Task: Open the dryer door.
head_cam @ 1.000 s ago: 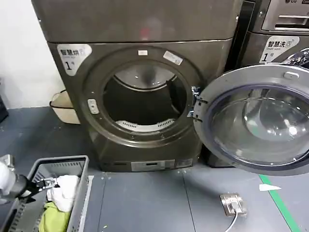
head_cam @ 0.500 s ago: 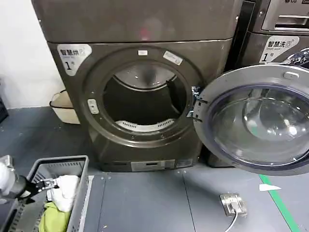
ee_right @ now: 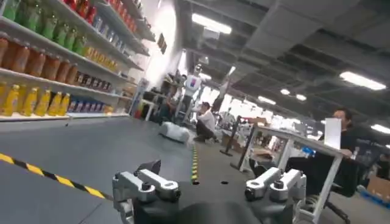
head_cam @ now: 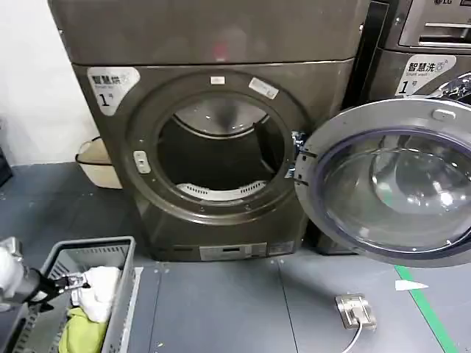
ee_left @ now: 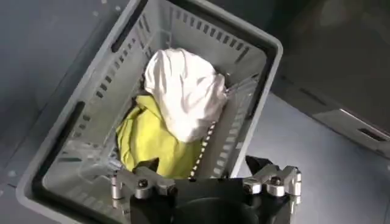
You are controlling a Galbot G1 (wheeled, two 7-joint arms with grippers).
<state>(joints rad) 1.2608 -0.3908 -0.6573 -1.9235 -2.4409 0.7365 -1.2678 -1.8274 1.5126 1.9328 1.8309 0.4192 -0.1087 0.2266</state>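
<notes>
Left gripper spread wide above grey basket holding white cloth. Right gripper spread wide, aimed into the room. Dryer door swung fully open rightward, upright, inner glass facing forward, beside drum opening.

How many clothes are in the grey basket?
2 that I can see: a white cloth on top, and a yellow-green one partly under it, both inside the grey basket. More could be hidden underneath.
</notes>
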